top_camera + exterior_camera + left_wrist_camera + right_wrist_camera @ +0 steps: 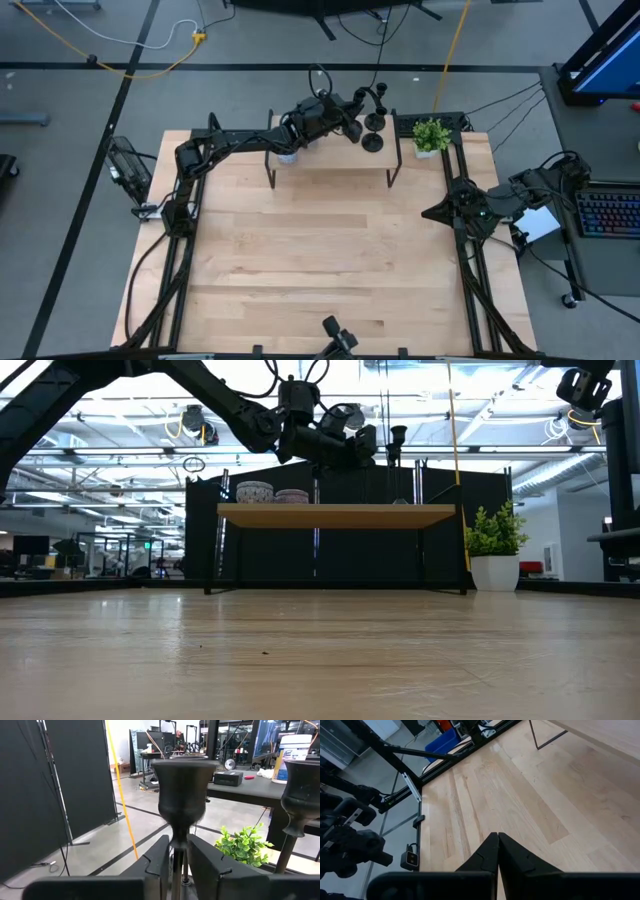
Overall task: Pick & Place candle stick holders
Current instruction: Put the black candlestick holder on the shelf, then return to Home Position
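The left arm stretches over the raised wooden shelf, its hand clamped on the stem of a matte-black cup-topped candle stick holder. The right hand rests closed above the tabletop, at its right edge.

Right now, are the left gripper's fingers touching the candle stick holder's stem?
Touching. The left wrist view shows both fingers of the left gripper pressed against the thin stem of the candle stick holder, no gap.

No text, brand, number or sign can be read anywhere. A white tub on a desk out in the room, seen from the left wrist, carries a printed label, but its lettering is too small to make out.
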Controlling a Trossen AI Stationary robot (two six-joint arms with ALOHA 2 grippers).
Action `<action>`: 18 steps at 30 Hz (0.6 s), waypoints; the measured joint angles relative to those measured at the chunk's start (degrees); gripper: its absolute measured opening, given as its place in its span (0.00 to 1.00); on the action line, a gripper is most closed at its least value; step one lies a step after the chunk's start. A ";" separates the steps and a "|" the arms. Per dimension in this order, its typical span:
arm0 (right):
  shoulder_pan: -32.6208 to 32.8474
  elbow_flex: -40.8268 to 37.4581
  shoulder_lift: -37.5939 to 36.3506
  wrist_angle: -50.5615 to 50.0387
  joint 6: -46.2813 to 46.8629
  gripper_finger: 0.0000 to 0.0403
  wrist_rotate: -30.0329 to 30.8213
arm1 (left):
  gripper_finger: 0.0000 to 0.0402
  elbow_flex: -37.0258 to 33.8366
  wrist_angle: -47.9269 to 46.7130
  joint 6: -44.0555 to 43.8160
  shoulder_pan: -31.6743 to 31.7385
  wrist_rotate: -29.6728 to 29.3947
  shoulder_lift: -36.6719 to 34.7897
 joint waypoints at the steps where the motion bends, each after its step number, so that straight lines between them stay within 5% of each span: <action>1: 0.00 0.00 0.00 0.02 0.00 0.00 0.00 | 0.19 0.00 0.02 -0.02 0.00 0.00 0.00; 18: 0.01 0.00 0.00 0.48 0.86 0.00 0.00 | 0.44 0.00 -0.16 -1.70 0.00 0.07 0.00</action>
